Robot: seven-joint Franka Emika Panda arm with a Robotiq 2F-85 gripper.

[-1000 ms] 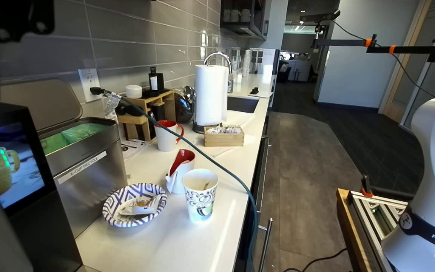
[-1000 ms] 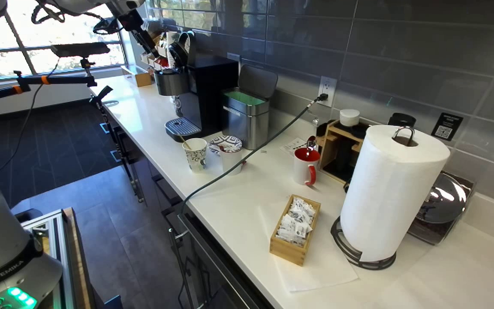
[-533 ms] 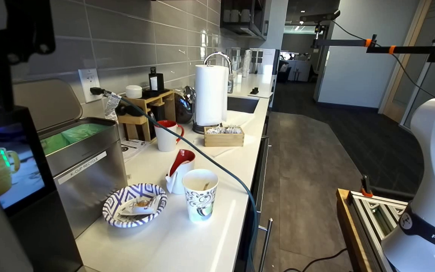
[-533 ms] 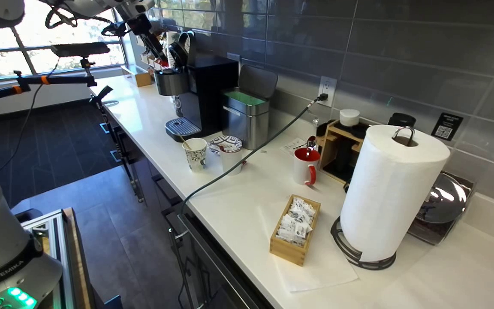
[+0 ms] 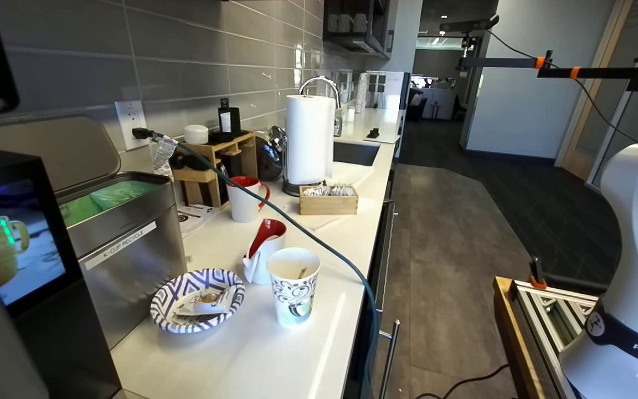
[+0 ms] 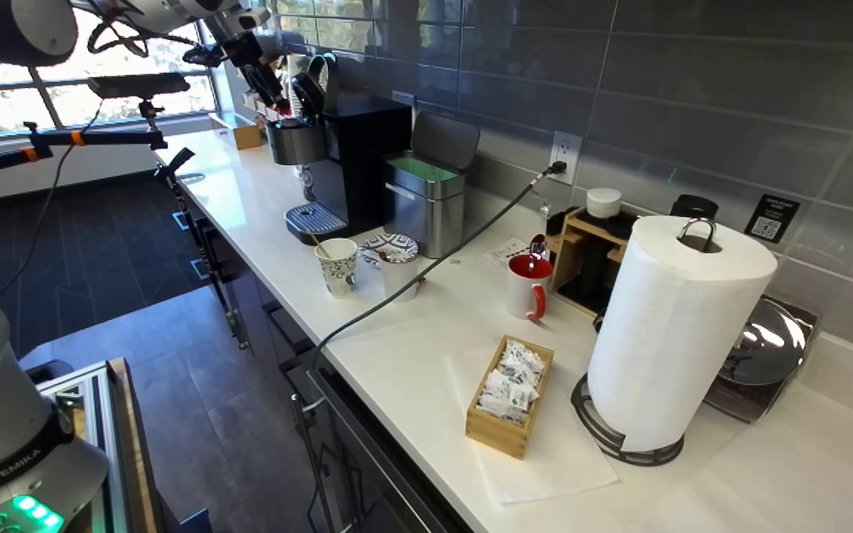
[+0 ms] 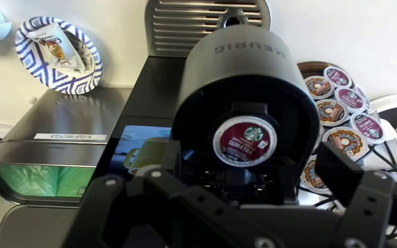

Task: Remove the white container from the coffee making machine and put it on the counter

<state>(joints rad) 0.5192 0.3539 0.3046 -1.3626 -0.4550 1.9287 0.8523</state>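
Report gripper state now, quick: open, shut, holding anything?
Gripper: open, holding nothing; the coffee pod sits in the coffee machine.

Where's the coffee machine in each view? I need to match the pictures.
In an exterior view: coffee machine at lower left, cut off by the edge.
In an exterior view: coffee machine left of centre, upper half.
Wrist view: coffee machine in the middle, reaching the top edge.
Shared landmark: steel K-CUP RECYCLE bin, right of the machine in both exterior views, left of it in the wrist view.
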